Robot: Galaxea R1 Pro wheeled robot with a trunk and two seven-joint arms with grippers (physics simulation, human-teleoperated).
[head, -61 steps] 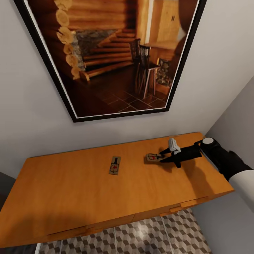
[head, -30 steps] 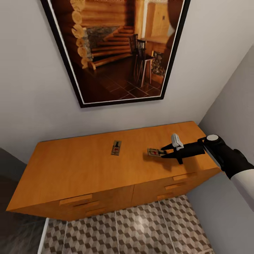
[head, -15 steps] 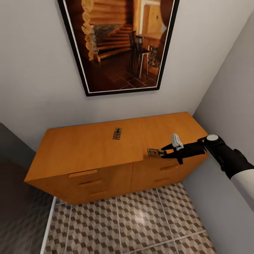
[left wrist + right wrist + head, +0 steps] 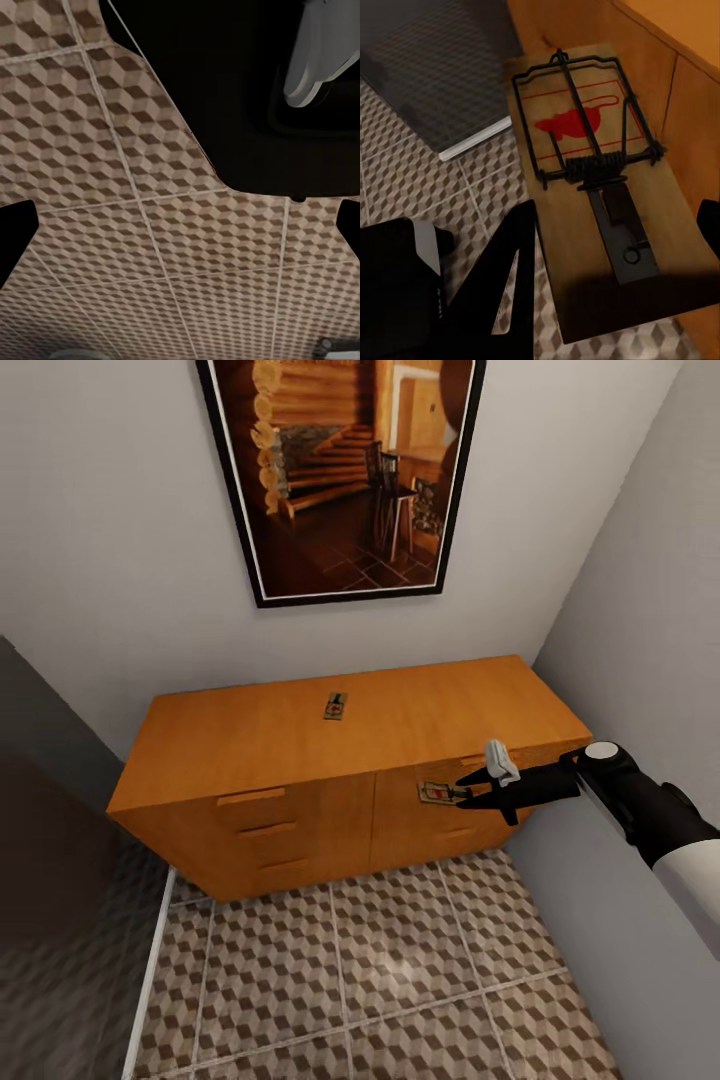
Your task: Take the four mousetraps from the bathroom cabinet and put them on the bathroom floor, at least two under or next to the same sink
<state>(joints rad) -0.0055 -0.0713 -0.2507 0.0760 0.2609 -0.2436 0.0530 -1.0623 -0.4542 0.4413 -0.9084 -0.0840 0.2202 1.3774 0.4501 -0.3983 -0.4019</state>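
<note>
Before the cabinet [image 4: 300, 815], right hand [image 4: 468, 787] grips mousetrap printed with red mouse.

My right gripper [image 4: 472, 788] sits in front of the cabinet [image 4: 300, 740], at its right half, with a mousetrap [image 4: 441, 794] clamped at my fingertips — off the top and level with the upper drawer fronts. A second mousetrap [image 4: 335, 706] lies on the cabinet top, near the middle, toward the wall behind. Above it a framed picture [image 4: 340, 470] hangs on that wall. The bathroom floor [image 4: 380, 980] spreads before the cabinet — a side wall [image 4: 650, 610] closes in on my right.
</note>
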